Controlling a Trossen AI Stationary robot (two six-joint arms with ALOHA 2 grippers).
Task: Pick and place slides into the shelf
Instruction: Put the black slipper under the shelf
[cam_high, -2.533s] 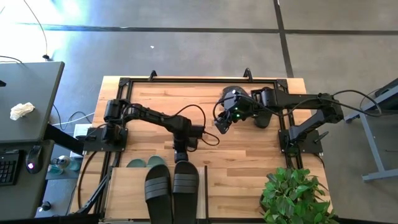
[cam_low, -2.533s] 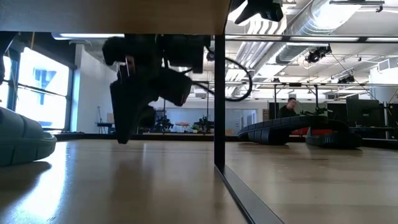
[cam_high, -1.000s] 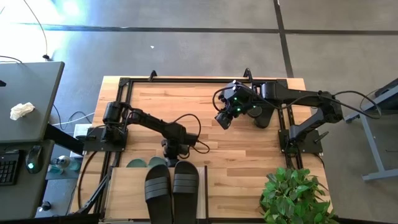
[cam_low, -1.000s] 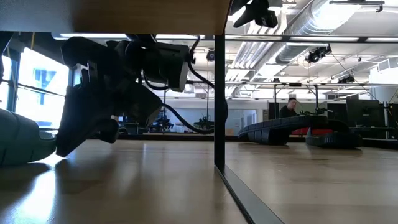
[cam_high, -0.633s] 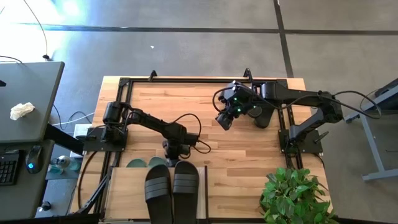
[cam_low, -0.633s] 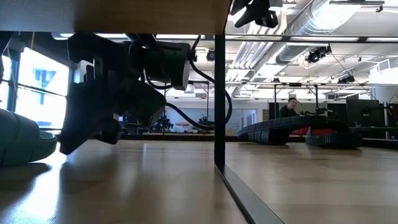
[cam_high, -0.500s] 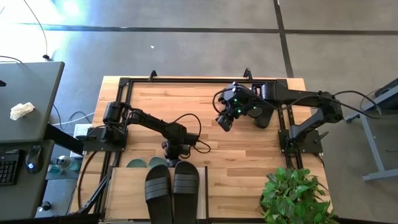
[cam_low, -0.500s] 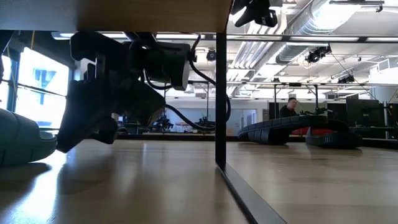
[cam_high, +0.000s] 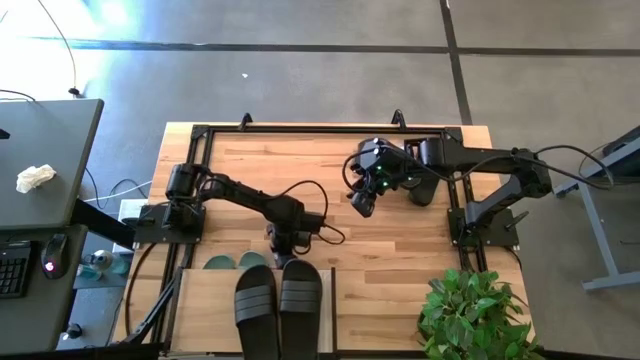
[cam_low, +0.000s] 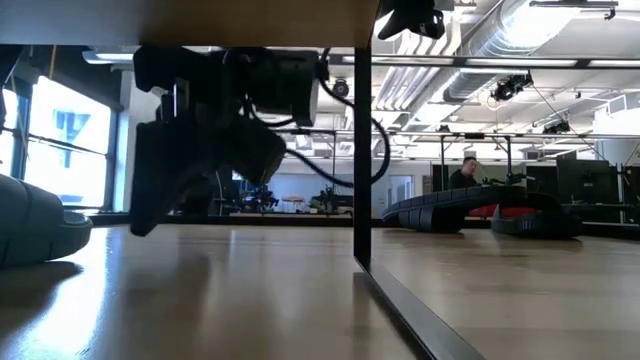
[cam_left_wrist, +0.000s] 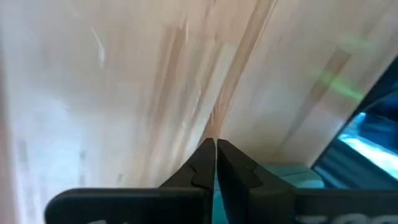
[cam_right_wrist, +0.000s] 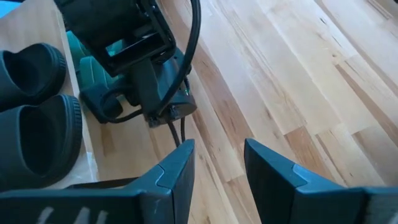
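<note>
The shelf (cam_high: 205, 310) stands at the table's near edge, with two black slides (cam_high: 278, 308) side by side on its top board. Two green slides (cam_high: 237, 261) lie under that board with their ends sticking out at its far edge; one green slide (cam_low: 30, 228) shows in the low view. My left gripper (cam_low: 148, 222) is shut and empty. It slants down just right of the green slides, a little above the wood. My right gripper (cam_high: 360, 207) hangs open and empty high over the table's middle. Two more black slides (cam_low: 460, 212) lie at the far right.
The shelf's dark post (cam_low: 362, 150) stands just right of my left gripper. A potted plant (cam_high: 475, 315) is at the near right corner. Bare tabletop (cam_high: 380, 260) lies between the shelf and the right arm. A person (cam_low: 468, 172) sits far off in the room.
My left gripper, still shut, has moved toward the green slide, then back a little toward the table's right. In the low view the shelf's post stands slightly farther right than before. My right gripper has rolled a little in place.
</note>
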